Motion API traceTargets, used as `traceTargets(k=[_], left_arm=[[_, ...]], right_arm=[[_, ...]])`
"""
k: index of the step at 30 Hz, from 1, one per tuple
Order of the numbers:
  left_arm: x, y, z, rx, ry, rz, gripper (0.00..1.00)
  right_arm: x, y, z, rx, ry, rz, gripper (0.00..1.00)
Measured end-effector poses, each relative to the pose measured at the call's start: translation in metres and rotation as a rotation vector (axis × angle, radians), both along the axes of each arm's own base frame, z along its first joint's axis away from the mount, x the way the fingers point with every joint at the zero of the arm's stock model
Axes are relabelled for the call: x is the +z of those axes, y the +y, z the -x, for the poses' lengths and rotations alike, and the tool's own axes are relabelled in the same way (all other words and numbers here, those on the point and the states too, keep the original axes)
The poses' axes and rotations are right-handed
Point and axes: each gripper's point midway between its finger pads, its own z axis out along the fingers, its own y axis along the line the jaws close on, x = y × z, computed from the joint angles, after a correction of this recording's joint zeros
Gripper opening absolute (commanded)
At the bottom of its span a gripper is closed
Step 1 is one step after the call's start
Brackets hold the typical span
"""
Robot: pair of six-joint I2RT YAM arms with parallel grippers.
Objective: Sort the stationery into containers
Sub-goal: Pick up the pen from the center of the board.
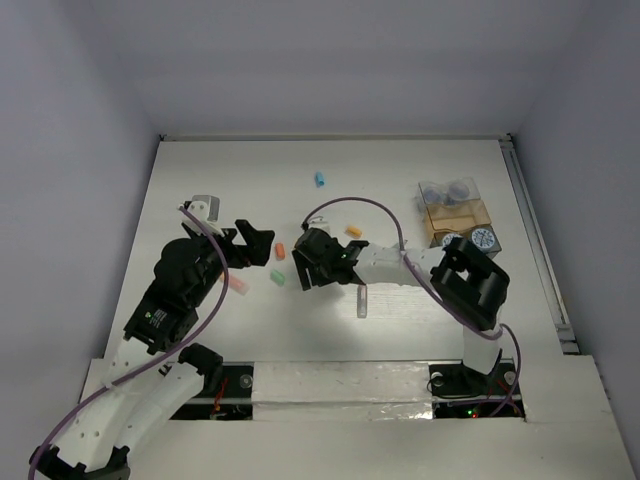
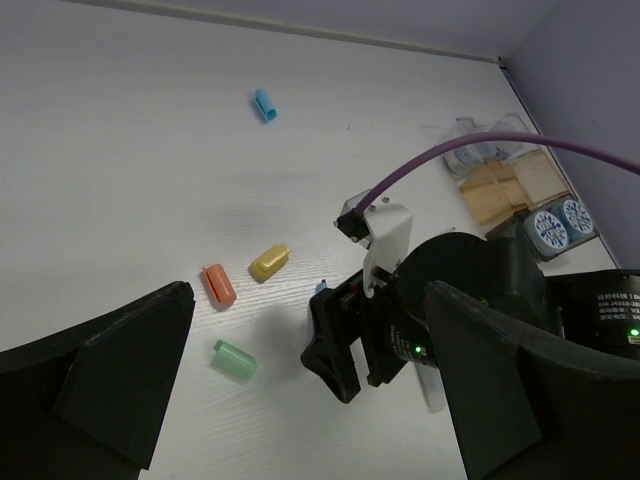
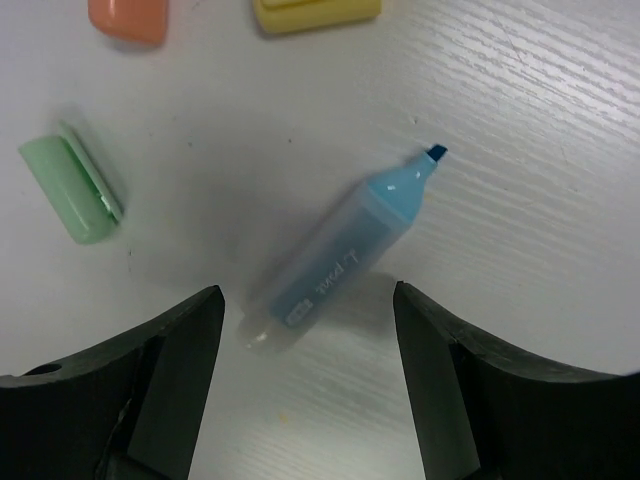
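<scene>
Right hand (image 3: 303,305) straddles the skewed blue pen (image 3: 345,240), mostly open, not touching; closing may spin it out. Left hand (image 1: 254,250) gapes empty

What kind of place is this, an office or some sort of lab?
Probably a robotics lab bench: a white table boxed in by plain walls, with a left arm and right arm mounted at its edge.

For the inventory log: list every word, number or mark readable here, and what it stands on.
Light blue highlighter: white print along the barrel, too blurred to read.
Right arm's black housing: small white lettering, too small to read.
Tape rolls: blue-and-white printed faces, no legible characters.
Nothing can be quoted with confidence.
</scene>
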Motion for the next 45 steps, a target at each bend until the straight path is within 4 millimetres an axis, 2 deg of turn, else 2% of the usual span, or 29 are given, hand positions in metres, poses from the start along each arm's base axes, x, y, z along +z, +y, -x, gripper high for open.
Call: traceTargets(k=[9, 13, 16, 24, 27, 30, 33, 34, 36, 41, 43, 45], left_arm=[[0.001, -0.001, 0.001, -0.011, -0.005, -0.004, 0.99], [0.001, -0.001, 0.001, -0.011, -0.005, -0.003, 0.95], [0.001, -0.002, 0.001, -0.014, -0.005, -0.003, 0.95], [0.001, -0.003, 0.002, -0.019, -0.005, -0.002, 0.91], [0.000, -0.003, 0.002, -0.020, -0.004, -0.002, 0.86], [-0.001, -0.003, 0.002, -0.024, -0.001, -0.002, 0.82], [-0.002, -0.004, 0.002, -0.028, 0.000, -0.002, 0.78], [-0.001, -0.004, 0.002, -0.028, -0.001, -0.001, 0.77], [-0.001, -0.005, 0.002, -0.033, -0.001, 0.000, 0.77], [-0.004, -0.011, 0.004, -0.068, 0.010, 0.006, 0.78], [-0.005, -0.015, 0.005, -0.089, 0.018, 0.013, 0.78], [-0.008, -0.020, 0.005, -0.106, 0.033, 0.018, 0.77]], right_arm=[[-0.006, 0.006, -0.014, -0.046, -0.020, 0.014, 0.74], [-0.007, 0.007, -0.019, -0.062, -0.038, 0.027, 0.69], [-0.007, 0.007, -0.025, -0.077, -0.056, 0.039, 0.60], [-0.007, 0.000, -0.036, -0.108, -0.067, 0.048, 0.59], [-0.008, -0.004, -0.040, -0.119, -0.067, 0.049, 0.48], [-0.008, -0.008, -0.045, -0.133, -0.066, 0.049, 0.42], [-0.008, -0.010, -0.047, -0.140, -0.065, 0.049, 0.27], [-0.008, -0.010, -0.048, -0.140, -0.066, 0.048, 0.18], [-0.007, -0.010, -0.049, -0.143, -0.067, 0.043, 0.12], [-0.005, -0.013, -0.051, -0.145, -0.070, 0.042, 0.10], [0.004, -0.013, -0.053, -0.140, -0.082, 0.032, 0.10], [0.020, -0.014, -0.055, -0.137, -0.105, 0.009, 0.10]])
